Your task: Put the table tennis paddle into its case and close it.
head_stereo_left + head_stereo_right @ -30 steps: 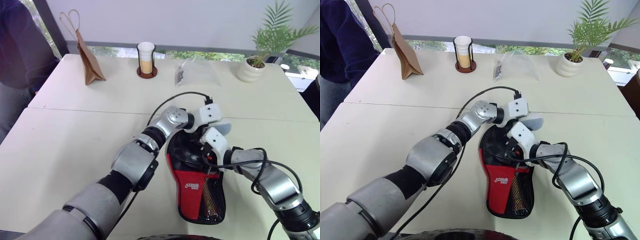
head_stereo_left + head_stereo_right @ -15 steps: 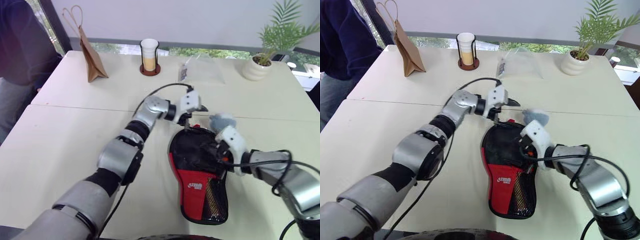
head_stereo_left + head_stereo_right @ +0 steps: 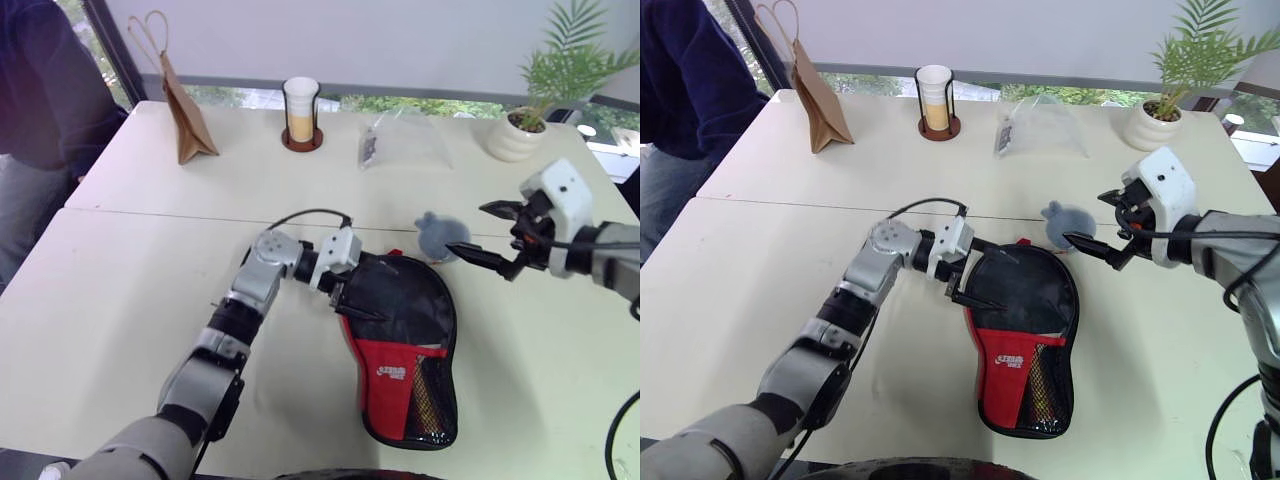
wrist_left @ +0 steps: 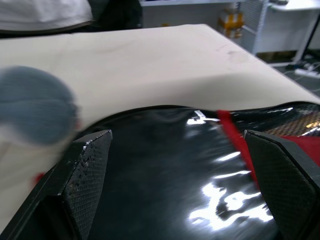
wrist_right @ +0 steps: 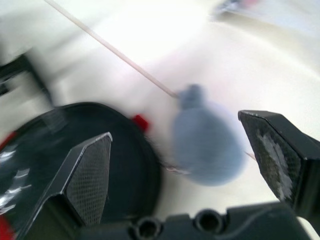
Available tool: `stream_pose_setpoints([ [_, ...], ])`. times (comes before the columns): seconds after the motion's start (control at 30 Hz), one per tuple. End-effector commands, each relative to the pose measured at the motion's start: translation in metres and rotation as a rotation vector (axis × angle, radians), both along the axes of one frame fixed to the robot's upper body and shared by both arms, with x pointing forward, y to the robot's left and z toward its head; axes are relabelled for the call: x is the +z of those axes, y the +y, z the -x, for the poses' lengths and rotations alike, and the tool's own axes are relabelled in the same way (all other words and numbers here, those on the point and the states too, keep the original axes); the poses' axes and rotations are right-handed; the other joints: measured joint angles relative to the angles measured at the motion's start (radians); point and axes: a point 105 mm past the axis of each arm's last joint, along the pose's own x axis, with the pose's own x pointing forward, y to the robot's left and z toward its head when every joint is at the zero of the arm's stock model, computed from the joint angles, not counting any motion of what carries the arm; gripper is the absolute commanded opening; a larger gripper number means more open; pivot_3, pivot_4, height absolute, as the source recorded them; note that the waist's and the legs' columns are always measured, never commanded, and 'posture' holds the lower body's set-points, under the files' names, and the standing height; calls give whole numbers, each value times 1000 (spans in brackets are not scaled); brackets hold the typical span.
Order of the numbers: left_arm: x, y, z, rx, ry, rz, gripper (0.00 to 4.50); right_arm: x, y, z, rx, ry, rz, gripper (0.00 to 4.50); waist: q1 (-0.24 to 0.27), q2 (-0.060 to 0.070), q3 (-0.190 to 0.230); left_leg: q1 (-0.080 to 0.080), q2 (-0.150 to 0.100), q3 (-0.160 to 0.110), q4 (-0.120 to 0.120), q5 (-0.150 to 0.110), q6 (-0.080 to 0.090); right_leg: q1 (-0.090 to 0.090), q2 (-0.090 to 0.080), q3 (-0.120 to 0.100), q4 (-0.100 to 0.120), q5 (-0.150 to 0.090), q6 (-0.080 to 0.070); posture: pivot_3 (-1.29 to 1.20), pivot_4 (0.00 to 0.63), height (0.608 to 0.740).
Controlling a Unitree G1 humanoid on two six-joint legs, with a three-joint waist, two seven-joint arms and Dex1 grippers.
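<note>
Head views: the case (image 3: 405, 350) is seen lying flat on the table (image 3: 120, 270), round end away from the robot, red panel and mesh pocket nearer. The paddle can't be picked out separately, so it's probably inside already, though that's a guess. The left gripper (image 3: 362, 294) is held at the case's left edge, jaws spread, nothing grasped. The right gripper (image 3: 490, 236) is lifted off to the case's right, also spread and empty. A small blue-grey plush charm is seen just past the case's far rim.

Left wrist view: glossy black case fabric is seen between the wide-apart fingers (image 4: 87, 165).

Right wrist view: the blue-grey plush charm is seen beside the case's rim.

Zip looks shut from here, but it can't be confirmed.
</note>
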Motion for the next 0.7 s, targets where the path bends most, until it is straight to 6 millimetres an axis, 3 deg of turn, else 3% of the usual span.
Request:
stream_pose_setpoints([
  [0.03, 1, -10, 10, 0, -19, 6, 4391, -2, -9, -21, -13, -7, 14, 4500, 0, 1, 0, 0, 0, 0, 0, 0, 0, 0, 0, 0, 0, 0, 0, 0, 150, 740],
  [0.3, -24, -17, 12, 84, 7, -32, 4391, -33, -9, -53, 0, 134, -43, 4500, 2, 2, 0, 0, 0, 1, 1, 1, -2, 0, 0, 0, 0, 0, 0, 0, 150, 740],
  [0.53, -32, -19, 11, 115, 20, -48, 4391, -55, -12, -72, -31, 228, -47, 4500, 2, 3, 0, 0, 0, 1, 1, 2, -3, 0, 0, 0, 0, 0, 0, 0, 150, 740],
  [0.63, -36, -19, 10, 128, 27, -61, 4500, -57, -12, -73, -26, 238, -53, 3613, 2, 3, 0, 0, 0, 1, 1, 2, -3, 0, 0, 0, 0, 0, 0, 0, 150, 740],
  [0.7, -40, -17, 9, 139, 40, -83, 4500, -56, -13, -73, -27, 233, -52, 2629, 2, 3, 0, 0, 0, 1, 1, 2, -3, 0, 0, 0, 0, 0, 0, 0, 150, 740],
])
